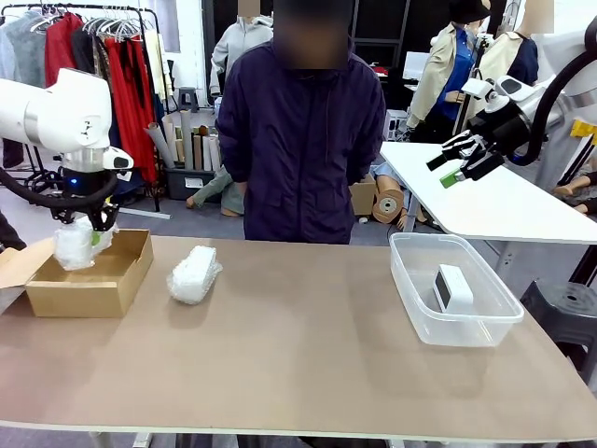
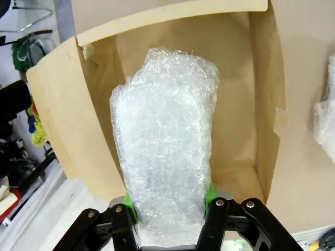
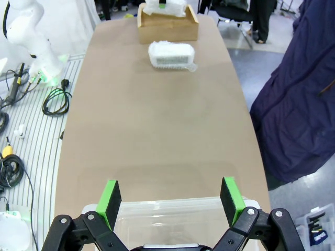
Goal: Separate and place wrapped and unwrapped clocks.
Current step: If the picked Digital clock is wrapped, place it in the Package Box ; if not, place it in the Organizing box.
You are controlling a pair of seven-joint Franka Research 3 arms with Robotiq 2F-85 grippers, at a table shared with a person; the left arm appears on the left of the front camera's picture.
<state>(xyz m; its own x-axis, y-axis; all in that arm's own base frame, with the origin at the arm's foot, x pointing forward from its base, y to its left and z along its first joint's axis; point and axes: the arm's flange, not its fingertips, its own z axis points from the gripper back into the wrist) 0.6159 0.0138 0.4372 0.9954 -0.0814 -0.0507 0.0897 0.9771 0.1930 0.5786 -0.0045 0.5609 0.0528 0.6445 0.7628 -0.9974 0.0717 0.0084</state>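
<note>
My left gripper [image 1: 86, 235] is shut on a bubble-wrapped clock [image 1: 75, 247], holding it just over the open cardboard box [image 1: 98, 280] at the table's left. In the left wrist view the wrapped clock [image 2: 165, 136] stands between my green pads [image 2: 209, 196] above the box floor [image 2: 235, 120]. A second wrapped clock [image 1: 193, 273] lies on the table right of the box. The bare white clock [image 1: 454, 287] rests in the clear plastic bin [image 1: 410, 280]. My right gripper [image 1: 462, 163] hangs open, high above the bin; from its wrist, the gripper [image 3: 170, 196] looks down on the bin rim [image 3: 172, 205].
A person in a dark jacket [image 1: 298, 131] stands at the far edge, hands out of sight. The wooden table [image 1: 308, 373] is bare between the loose wrapped clock and the bin. In the right wrist view the loose wrapped clock [image 3: 171, 55] lies in front of the box [image 3: 167, 26]. Cables [image 3: 55, 102] lie on the floor.
</note>
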